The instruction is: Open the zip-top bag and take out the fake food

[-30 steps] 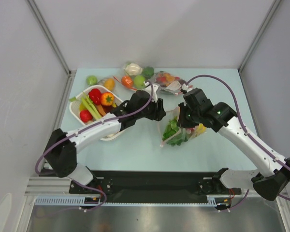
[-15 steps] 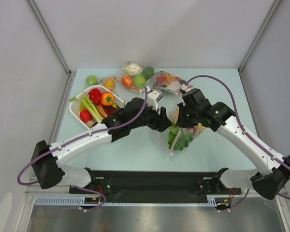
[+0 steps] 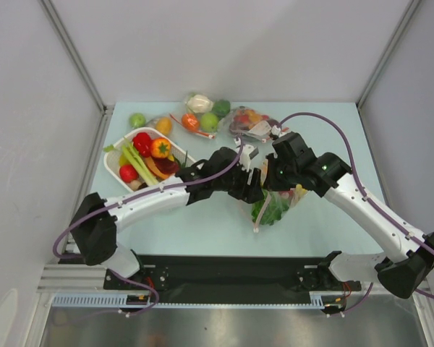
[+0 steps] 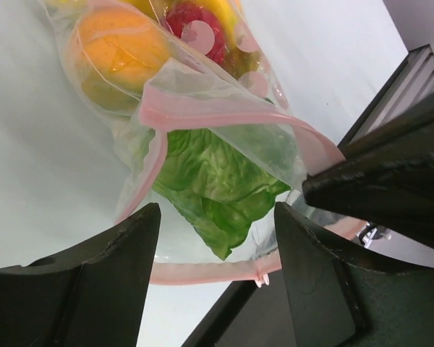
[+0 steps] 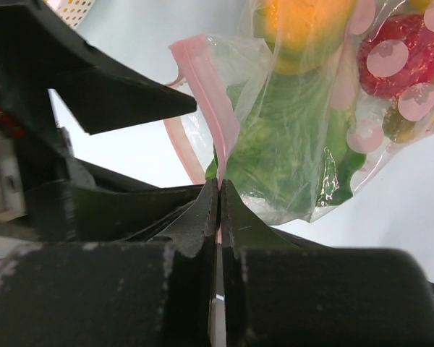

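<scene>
Jaws spread, left gripper (image 4: 217,211) has reached the clear crinkly zip-top bag (image 4: 224,94) whose pink strip (image 5: 202,72) right gripper (image 5: 218,191) pinches; opening likely follows.

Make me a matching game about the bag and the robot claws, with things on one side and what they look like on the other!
Things:
1. lettuce
2. zip strip
3. right gripper
4. left gripper

Descriptions:
A. shut, pinching the edge of the zip-top bag
B. green, inside the bag
C. open wide
D. pink

Pairs: 1-B, 2-D, 3-A, 4-C
</scene>
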You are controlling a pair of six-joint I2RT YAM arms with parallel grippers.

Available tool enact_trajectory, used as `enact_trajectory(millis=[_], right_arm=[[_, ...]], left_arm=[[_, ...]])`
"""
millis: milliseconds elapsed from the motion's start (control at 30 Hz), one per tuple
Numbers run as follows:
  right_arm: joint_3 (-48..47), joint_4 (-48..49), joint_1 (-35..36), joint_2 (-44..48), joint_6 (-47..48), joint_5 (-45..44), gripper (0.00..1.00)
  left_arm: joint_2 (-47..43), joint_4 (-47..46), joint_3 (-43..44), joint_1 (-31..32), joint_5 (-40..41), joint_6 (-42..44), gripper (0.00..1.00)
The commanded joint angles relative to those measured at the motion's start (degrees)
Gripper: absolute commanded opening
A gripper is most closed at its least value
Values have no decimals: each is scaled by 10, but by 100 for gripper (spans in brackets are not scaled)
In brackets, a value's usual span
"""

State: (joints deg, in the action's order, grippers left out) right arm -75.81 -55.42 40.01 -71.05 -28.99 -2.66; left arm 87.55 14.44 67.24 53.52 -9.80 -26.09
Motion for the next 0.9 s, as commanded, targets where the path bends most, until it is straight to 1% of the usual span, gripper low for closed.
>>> enact_trajectory(millis=[0,167,233,300,333,367,400,433,500,533,800,867], right_arm=[[-5,17,3,16,-17,-14,0],[1,16,3,25,-22,-17,0],[1,14,3,28,-22,-22,0],[2,12,3,30,-22,-24,0],[3,10,3,31,-22,-24,0],[5,9,3,31,-21,-24,0],[7,8,2,32,-21,-23,0],[8,8,3,33,-20,-22,0],[15,3,3,34,-19,-20,0],[20,-1,4,37,-17,-21,0],[74,-26,4,55,-12,-46,0],[86,-23,4,57,-15,-44,0]], left_arm=[[19,6,36,4,-27,-12,70],[67,17,53,4,-47,-20,72],[82,26,64,4,-62,-24,78],[101,33,73,4,-77,-26,77],[105,33,75,4,-89,-26,71],[110,32,76,4,-95,-26,60],[110,32,77,3,-98,-25,48],[110,31,76,3,-100,-25,29],[105,24,71,-1,-105,-27,15],[101,18,68,-7,-106,-32,1],[32,-92,-12,-73,-150,-122,0],[25,-87,-11,-77,-153,-119,1]])
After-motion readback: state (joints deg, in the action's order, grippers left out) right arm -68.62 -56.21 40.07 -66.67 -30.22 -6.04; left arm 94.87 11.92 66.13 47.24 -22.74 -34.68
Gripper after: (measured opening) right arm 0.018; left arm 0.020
